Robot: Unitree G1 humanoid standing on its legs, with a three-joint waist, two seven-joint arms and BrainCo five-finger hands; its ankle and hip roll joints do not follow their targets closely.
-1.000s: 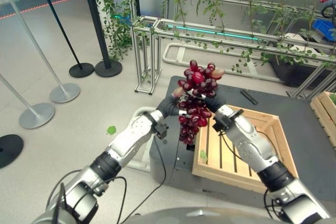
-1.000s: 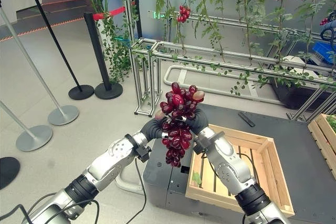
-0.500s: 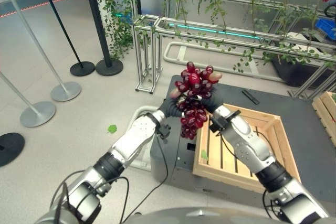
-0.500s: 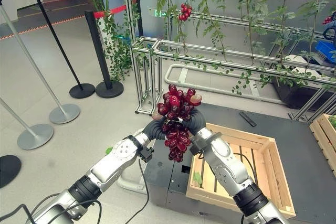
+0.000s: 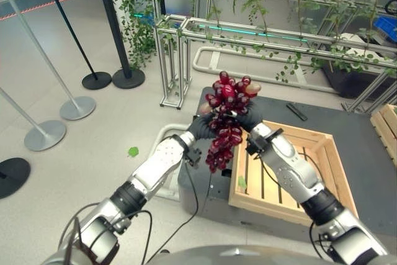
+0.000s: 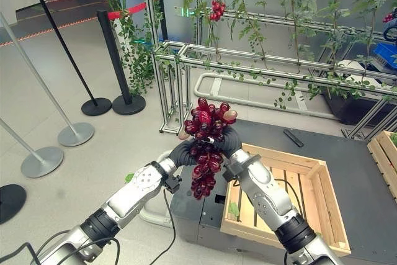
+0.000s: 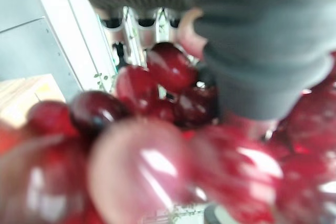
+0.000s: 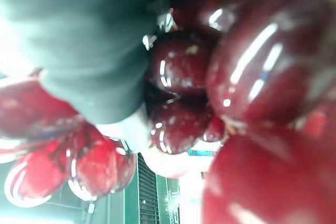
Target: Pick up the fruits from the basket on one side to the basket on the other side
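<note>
- Since the earlier frames, the grape bunch point(image 5: 224, 119) has been lowered slightly.
- It is clasped between the left hand point(image 5: 201, 127) and right hand point(image 5: 251, 117), fingers curled round its top, at 9 o'clock of the wooden crate point(image 5: 310, 147).
- The bunch's hanging tail should be carried clear over the crate rim before release.

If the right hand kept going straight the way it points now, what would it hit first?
The grapes: the right hand is already against the bunch, pointing toward the left hand on the far side. Depth beyond that is unclear.
</note>
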